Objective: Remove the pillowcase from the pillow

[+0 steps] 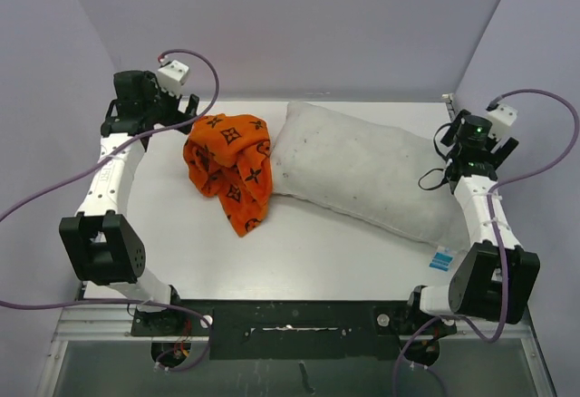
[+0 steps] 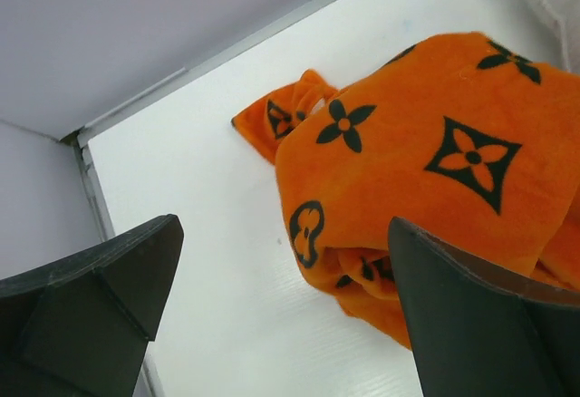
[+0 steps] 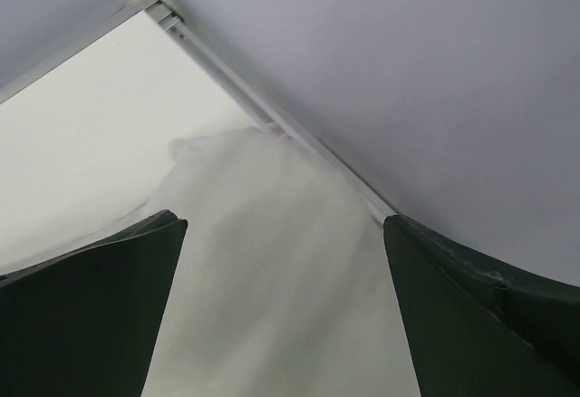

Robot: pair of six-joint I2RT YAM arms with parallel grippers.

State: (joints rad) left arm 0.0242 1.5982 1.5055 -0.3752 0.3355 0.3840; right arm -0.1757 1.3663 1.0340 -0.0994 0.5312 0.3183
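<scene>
The orange pillowcase with black motifs lies crumpled in a heap on the white table, just left of the off-white pillow and apart from it except where their edges meet. The pillow lies bare, slanting toward the right front, its blue-and-white tag at the near right corner. My left gripper hovers at the heap's back left, open and empty; in the left wrist view the pillowcase sits ahead of the left gripper. My right gripper stands open over the pillow's right end; the pillow shows blurred between its jaws.
Grey-lilac walls close in the table on the left, back and right. The table's back left corner rail shows in the left wrist view, and the right rail runs beside the pillow in the right wrist view. Arm bases and cables sit at the near edge.
</scene>
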